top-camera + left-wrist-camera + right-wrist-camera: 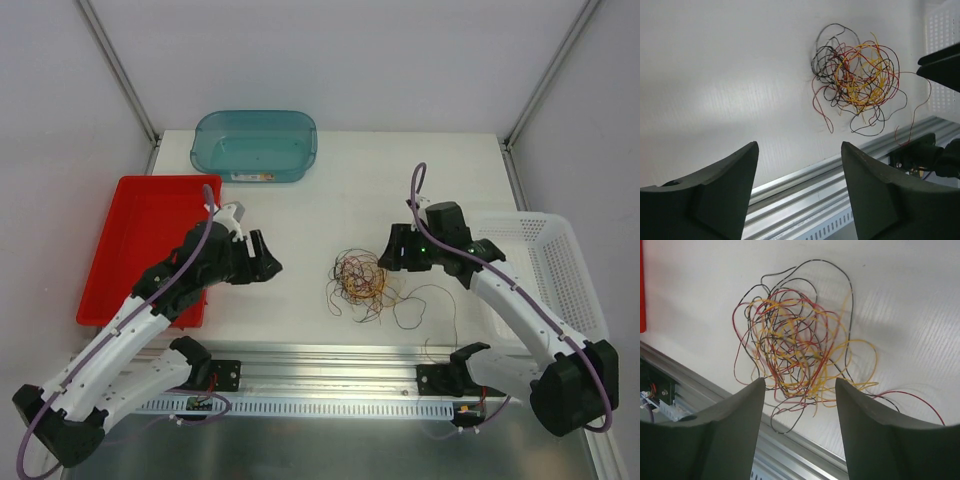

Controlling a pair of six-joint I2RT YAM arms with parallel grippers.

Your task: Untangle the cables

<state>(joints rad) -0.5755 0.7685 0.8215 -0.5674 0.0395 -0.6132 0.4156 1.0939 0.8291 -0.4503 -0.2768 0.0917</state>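
**Cables (362,285) in one clump, both grippers off them**

- Location: the red, yellow-orange and dark strands lie knotted together on the white table (320,200), toward its near edge, just far of the aluminium rail (330,355).
- Shape: a roundish clump with no clear long axis. Loose tails trail off to the right and near side.
- Left gripper (268,262): fingers spread, nothing between them. It sits apart from the clump, on its left.
- Right gripper (388,255): also released and holding nothing. It is just beside the clump's far-right edge, with the strands showing on the table beyond its fingers in the wrist view.
- Key relation: the clump sits between the two grippers, and the right one is nearer. My read is that each arm must take a separate strand and draw it outward.
- Containers:
  - Red tray (140,200), far left: nothing seen inside.
  - Teal tub (255,145), far side: looks empty.
  - White basket (560,260), right: nothing visible, though it is partly hidden by the arm.
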